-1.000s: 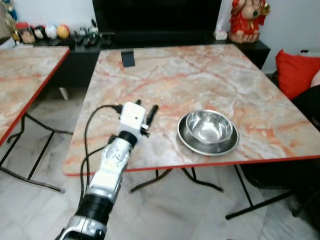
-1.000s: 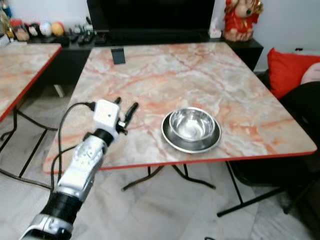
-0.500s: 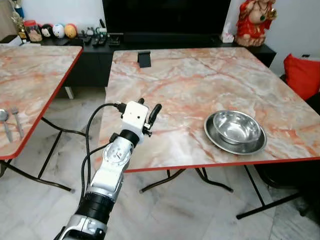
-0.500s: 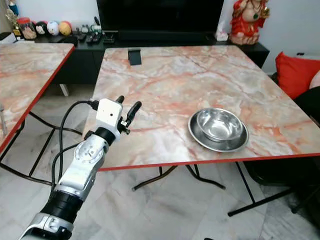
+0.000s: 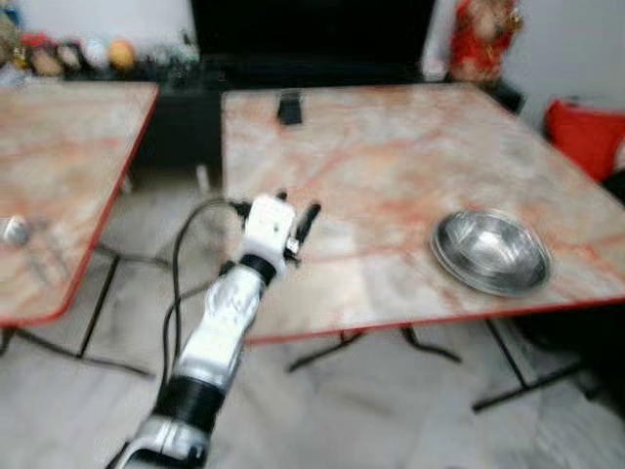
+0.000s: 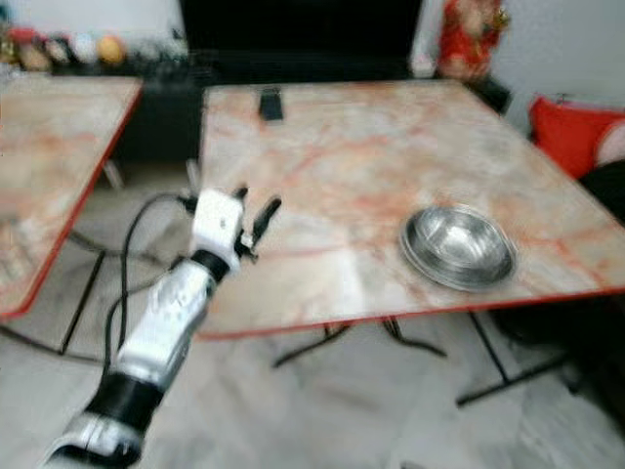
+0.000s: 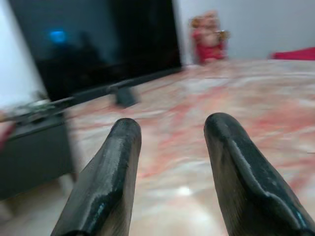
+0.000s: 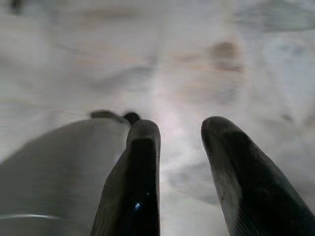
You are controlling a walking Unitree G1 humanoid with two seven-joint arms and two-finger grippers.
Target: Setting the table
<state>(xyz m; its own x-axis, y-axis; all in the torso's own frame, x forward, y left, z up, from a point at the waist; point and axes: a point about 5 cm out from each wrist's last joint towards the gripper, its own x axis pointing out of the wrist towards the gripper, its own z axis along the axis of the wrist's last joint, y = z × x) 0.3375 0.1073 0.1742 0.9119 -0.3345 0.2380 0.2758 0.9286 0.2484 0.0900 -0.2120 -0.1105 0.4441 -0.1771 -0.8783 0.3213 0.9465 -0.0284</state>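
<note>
**Steel bowl waits near the table's front edge while the left arm is raised**

Though both head views are smeared by motion, the layout reads clearly enough. A steel bowl sits in a steel plate on the marble-patterned table, close to its red front edge and toward the robot's right. The bowl looks empty, and nothing else appears to lie in the plate beside it.

Judging by the polished metal, the pair should be stiff, fairly light and slippery, not fragile but noisy if knocked. A pinch on the bowl's rim, one finger inside and one outside, looks the surest hold; the plate's low lip would be harder to get under on a flat top.

The left gripper hovers over the table's near left corner, well apart from the bowl, with its two black fingers spread and nothing between them. The right gripper hangs over pale floor, likewise parted and empty.

On a second table to the left lie what may be a spoon and fork, too blurred to confirm. A small dark object stands at the main table's far side.
</note>
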